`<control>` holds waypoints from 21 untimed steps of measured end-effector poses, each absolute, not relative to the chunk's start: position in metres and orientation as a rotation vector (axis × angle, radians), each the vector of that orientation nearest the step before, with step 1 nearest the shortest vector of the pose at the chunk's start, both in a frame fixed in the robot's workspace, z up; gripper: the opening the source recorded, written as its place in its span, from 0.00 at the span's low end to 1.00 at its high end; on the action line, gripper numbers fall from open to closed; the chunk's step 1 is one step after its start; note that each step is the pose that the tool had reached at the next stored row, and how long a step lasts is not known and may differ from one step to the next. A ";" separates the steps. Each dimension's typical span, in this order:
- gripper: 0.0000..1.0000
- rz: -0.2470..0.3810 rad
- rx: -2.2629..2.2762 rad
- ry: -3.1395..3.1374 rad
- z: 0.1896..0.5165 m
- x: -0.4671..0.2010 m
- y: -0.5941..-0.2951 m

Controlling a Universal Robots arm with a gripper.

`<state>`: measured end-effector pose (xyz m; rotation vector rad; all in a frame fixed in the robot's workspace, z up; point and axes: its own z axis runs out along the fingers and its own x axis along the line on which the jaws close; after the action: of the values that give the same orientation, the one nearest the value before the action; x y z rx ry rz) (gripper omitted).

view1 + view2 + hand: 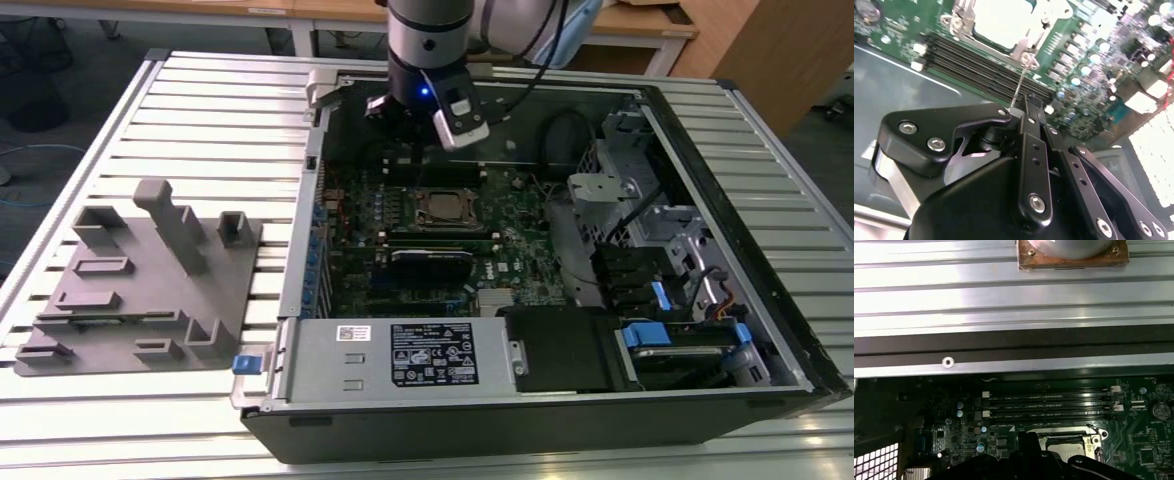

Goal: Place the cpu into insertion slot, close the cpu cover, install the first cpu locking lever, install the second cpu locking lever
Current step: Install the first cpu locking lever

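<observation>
Hovering over memory slots [984, 62] near case [787, 330] far wall, gripper [1030, 102] closed, locking lever [1020, 82] end at fingertips; cpu [1004, 22] seated in insertion slot [1093, 439], mid-motherboard [521, 205]

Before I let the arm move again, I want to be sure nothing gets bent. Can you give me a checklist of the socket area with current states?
1. cpu seated in the insertion slot: ok. In the second wrist view its silvery top lies flat inside the rim.
2. cpu cover down: ok. The frame appears to lie flat around the chip.
3. locking lever latched: not ok. Its thin rod stands up off the socket.
4. gripper holding that lever: no. It is shut and the rod ends at its tips, but is not pinched.
</observation>
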<state>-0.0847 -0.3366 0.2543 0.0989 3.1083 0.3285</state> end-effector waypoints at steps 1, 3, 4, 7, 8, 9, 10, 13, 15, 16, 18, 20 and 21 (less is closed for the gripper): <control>0.11 0.329 0.099 3.108 0.254 -0.082 -0.337; 0.11 0.328 0.099 3.109 0.254 -0.080 -0.337; 0.11 0.329 0.099 3.109 0.254 -0.079 -0.337; 0.11 0.329 0.099 3.109 0.254 -0.078 -0.337; 0.11 0.329 0.099 3.109 0.254 -0.078 -0.337; 0.11 0.328 0.099 3.109 0.254 -0.078 -0.337; 0.11 0.328 0.099 3.109 0.254 -0.078 -0.337; 0.11 0.329 0.099 3.109 0.254 -0.078 -0.337; 0.11 0.328 0.099 3.109 0.254 -0.078 -0.337; 0.11 0.328 0.099 3.109 0.254 -0.078 -0.337; 0.11 0.328 0.099 3.109 0.254 -0.076 -0.337; 0.11 0.328 0.099 3.109 0.254 -0.074 -0.337; 0.11 0.329 0.099 3.109 0.254 -0.072 -0.337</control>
<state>-0.0724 -0.3366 0.2542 0.0990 3.1087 0.3286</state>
